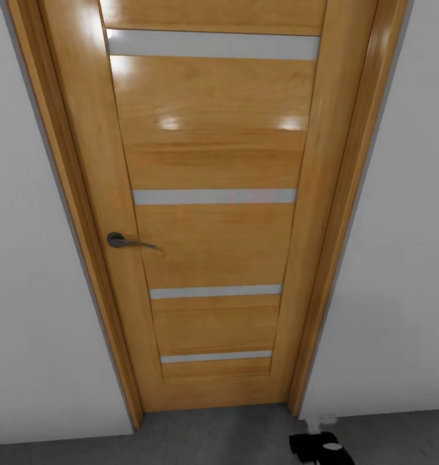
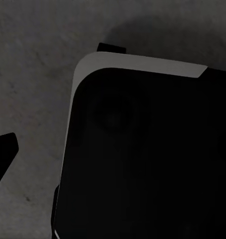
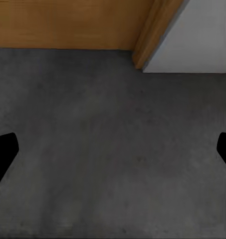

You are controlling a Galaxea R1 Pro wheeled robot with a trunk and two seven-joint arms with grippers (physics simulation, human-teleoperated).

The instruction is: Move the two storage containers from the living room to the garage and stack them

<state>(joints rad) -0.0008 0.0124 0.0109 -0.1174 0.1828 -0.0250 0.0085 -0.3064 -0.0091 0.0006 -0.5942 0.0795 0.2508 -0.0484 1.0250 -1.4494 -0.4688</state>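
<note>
Up close in the head view stood a shut wooden door [image 1: 210,213] with a lever handle [image 1: 119,241], so the robot looked mid-transit and needed it opened next. Left gripper [image 2: 3,154]: one fingertip visible beside its dark base, state unclear. Right gripper [image 3: 113,152] was spread, empty, over grey floor [image 3: 113,124].

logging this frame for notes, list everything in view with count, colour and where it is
closed wooden door with horizontal grey strips: one, honey-brown, straight ahead, closed in its frame
dark metal lever handle: one, grey, at the door's left edge
plain wall: white-grey, both sides of the door
rough concrete floor: dark grey, below the door
black robot body with a white edge: one, above the floor in the left wrist view
right end effector: one, black fingers wide apart, empty, above the floor
left end effector finger: black, one visible
</note>
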